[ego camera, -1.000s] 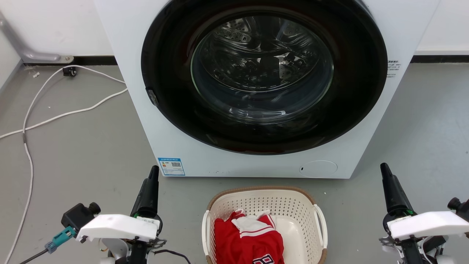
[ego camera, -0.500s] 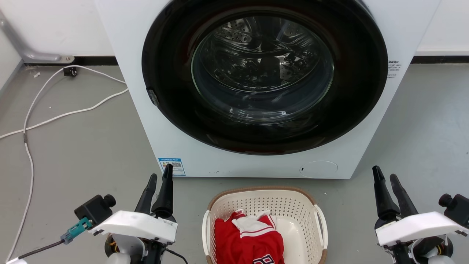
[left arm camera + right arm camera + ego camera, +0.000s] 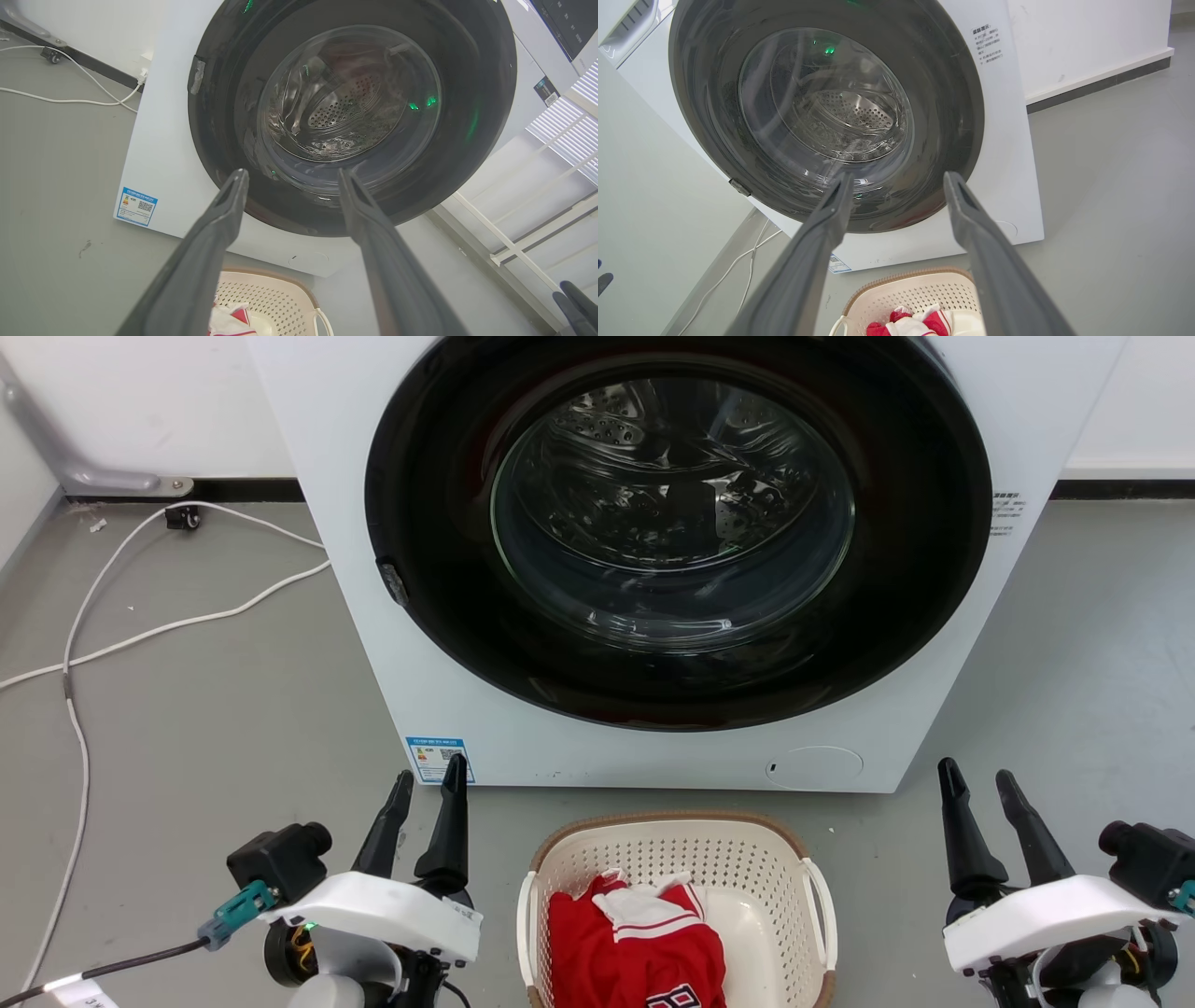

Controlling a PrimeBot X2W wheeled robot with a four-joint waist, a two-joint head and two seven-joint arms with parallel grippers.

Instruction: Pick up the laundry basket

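Cream basket (image 3: 672, 859) sits on the grey floor (image 3: 187, 709) just before the washer (image 3: 420, 663), a red garment (image 3: 635, 952) inside. The left gripper (image 3: 429, 768) and right gripper (image 3: 977, 771) flank it, apart from its handles, each with fingers spread and grasping nothing.

Laundry room: white front-loading washing machine (image 3: 672, 523), grey floor (image 3: 205, 709), laundry basket (image 3: 653, 849) with red garment (image 3: 635, 952).

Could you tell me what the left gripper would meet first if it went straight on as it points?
Most likely the washing machine's door: the open left gripper aims at its lower glass, above the laundry basket; depth unclear.
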